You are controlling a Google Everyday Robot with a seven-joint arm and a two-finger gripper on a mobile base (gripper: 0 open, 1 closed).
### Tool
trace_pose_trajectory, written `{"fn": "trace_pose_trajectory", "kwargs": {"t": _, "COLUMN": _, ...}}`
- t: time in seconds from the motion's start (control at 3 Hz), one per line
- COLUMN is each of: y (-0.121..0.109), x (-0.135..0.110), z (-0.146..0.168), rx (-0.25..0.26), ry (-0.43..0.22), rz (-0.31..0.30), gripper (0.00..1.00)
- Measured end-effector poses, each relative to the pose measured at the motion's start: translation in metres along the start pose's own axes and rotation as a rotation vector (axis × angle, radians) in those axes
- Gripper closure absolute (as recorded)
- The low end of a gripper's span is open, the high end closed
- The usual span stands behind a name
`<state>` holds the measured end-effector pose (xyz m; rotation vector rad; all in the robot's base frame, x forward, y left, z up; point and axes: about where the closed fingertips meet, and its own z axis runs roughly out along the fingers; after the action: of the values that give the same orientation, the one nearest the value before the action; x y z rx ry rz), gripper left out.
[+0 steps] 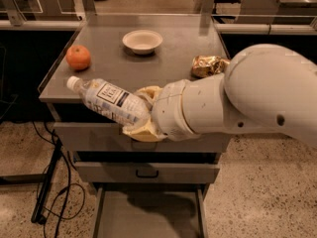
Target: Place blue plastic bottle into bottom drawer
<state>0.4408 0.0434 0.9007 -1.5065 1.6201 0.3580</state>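
Grey cabinet point(89, 138) front behind, the gripper point(140, 115) pinches the bottle point(110, 101), label unreadable, above the open bottom drawer point(148, 218).

Room is free between the tool point(140, 117) and open bottom drawer point(130, 223).

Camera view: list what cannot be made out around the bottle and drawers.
Base of the blue plastic bottle: covered by the gripper clamping it before the cabinet's top edge.
Front end of the bottom drawer: cut off by the lower frame edge.
Right side of the foil bag: behind the arm.
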Motion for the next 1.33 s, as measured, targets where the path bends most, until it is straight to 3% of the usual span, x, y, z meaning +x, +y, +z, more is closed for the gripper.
{"fn": "trace_pose_trajectory", "kwargs": {"t": 0.33, "y": -0.018, "x": 0.029, "z": 0.009, "rx": -0.059, "ry": 0.012, "rz": 0.059, "gripper": 1.00}}
{"fn": "trace_pose_trajectory", "kwargs": {"t": 0.67, "y": -0.088, "x": 0.093, "z": 0.042, "rx": -0.115, "ry": 0.079, "rz": 0.059, "gripper": 1.00}}
{"fn": "trace_pose_trajectory", "kwargs": {"t": 1.0, "y": -0.110, "x": 0.119, "z": 0.061, "rx": -0.156, "ry": 0.111, "rz": 0.030, "gripper": 1.00}}
{"fn": "trace_pose_trajectory", "kwargs": {"t": 1.33, "y": -0.114, "x": 0.119, "z": 0.060, "rx": -0.156, "ry": 0.109, "rz": 0.029, "gripper": 1.00}}
